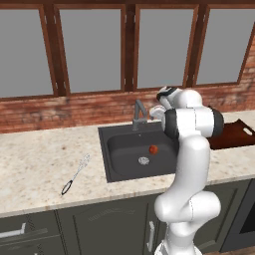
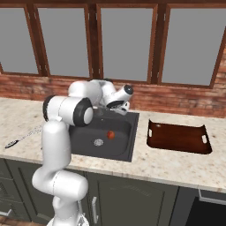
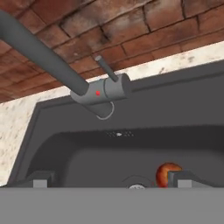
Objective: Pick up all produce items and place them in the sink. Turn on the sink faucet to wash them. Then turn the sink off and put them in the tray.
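A small round red-orange produce item (image 1: 153, 149) (image 2: 111, 134) (image 3: 165, 173) lies on the floor of the black sink (image 1: 115, 158) (image 2: 128, 151) (image 3: 65, 153), beside the silver drain (image 1: 144, 160) (image 2: 98, 142). The dark grey sink faucet (image 1: 138, 114) (image 3: 104, 90) stands at the sink's back rim, its thin lever pointing up toward the brick wall. My gripper (image 1: 156, 113) (image 2: 119, 107) (image 3: 111, 181) hovers above the basin's back right part, a short way in front of the faucet. Its fingertips (image 3: 183, 179) stand wide apart, open and empty. The reddish-brown tray (image 1: 234, 134) (image 2: 178, 137) rests on the counter right of the sink.
A wire whisk (image 1: 75, 174) (image 2: 20, 139) with a black handle lies on the speckled counter left of the sink. The brick wall and windows rise directly behind the faucet. My own arm blocks part of the sink in both base views.
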